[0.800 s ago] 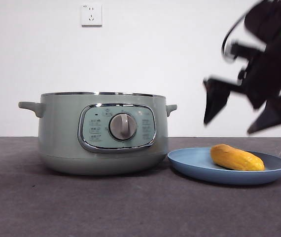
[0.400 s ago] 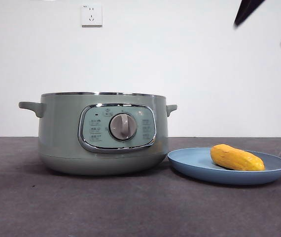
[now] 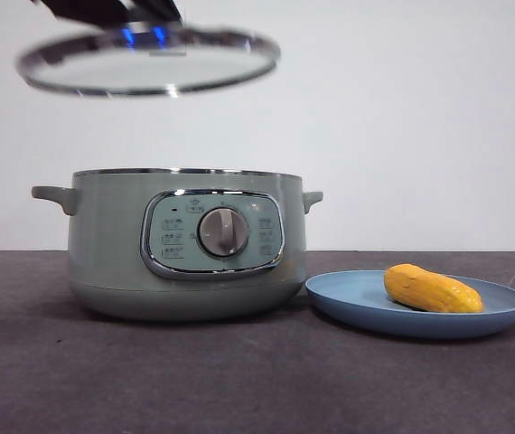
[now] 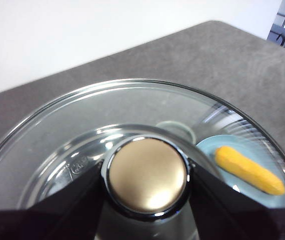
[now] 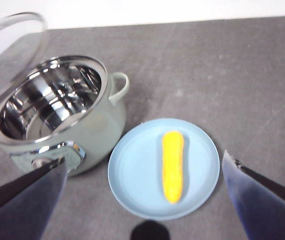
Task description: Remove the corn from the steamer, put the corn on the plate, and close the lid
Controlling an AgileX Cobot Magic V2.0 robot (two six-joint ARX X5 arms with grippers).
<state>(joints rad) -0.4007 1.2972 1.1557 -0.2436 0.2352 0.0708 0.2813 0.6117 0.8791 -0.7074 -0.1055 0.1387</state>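
On the dark table (image 3: pixel 239 380), the light-blue plate (image 3: pixel 348 303) stands at the right, just beside the steamer (image 3: pixel 113 244). The corn (image 3: pixel 432 289) lies on the plate, on its right half in the front view. The steamer stands at the left, open, with its steel inside showing in the right wrist view. Above the steamer and a little to the left, the lid (image 3: pixel 149 65) hangs in the air, slightly tilted, apart from the pot's rim. The left gripper (image 4: pixel 146 175) is clamped on the lid's knob (image 4: pixel 146 172), one jaw on each side. The right gripper (image 5: pixel 142 192) is high over the plate, with its jaws wide apart and holding nothing.
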